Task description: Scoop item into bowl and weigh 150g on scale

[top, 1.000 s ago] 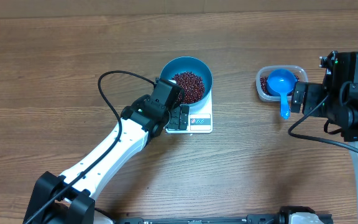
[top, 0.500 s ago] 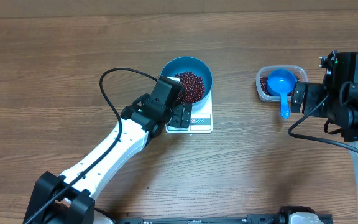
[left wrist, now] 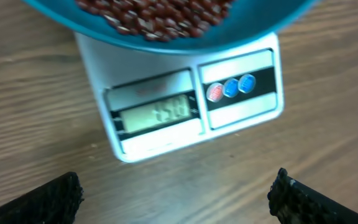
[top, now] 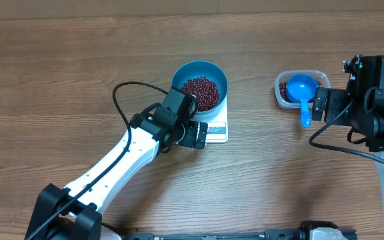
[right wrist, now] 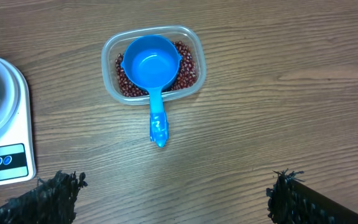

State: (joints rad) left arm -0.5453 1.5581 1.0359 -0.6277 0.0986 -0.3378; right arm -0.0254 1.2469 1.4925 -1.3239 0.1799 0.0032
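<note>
The blue bowl (top: 221, 77) stands on the white scale (top: 218, 131) and holds a heap of dark red beans (top: 201, 92). My left gripper (top: 197, 134) hovers open over the scale's front edge, nothing between its fingers. In the left wrist view the scale (left wrist: 241, 116) shows a lit display, with the bowl (left wrist: 263, 26) and beans (left wrist: 160, 14) above it; the left gripper (left wrist: 178, 194) stands wide over bare wood. My right gripper (top: 319, 105) is open and empty, just right of the scoop's handle. In its own view the right gripper (right wrist: 176, 190) is over wood.
A clear plastic tub (right wrist: 109, 48) at the right holds more beans (right wrist: 189, 68). A small blue scoop (right wrist: 150, 61) rests in it, its handle sticking out over the table toward me. The scale's corner (right wrist: 11, 99) shows at the left of the right wrist view.
My left gripper has drawn back from the bowl toward the scale's front edge, shifting a little right. The right arm, scoop and tub have not moved.
</note>
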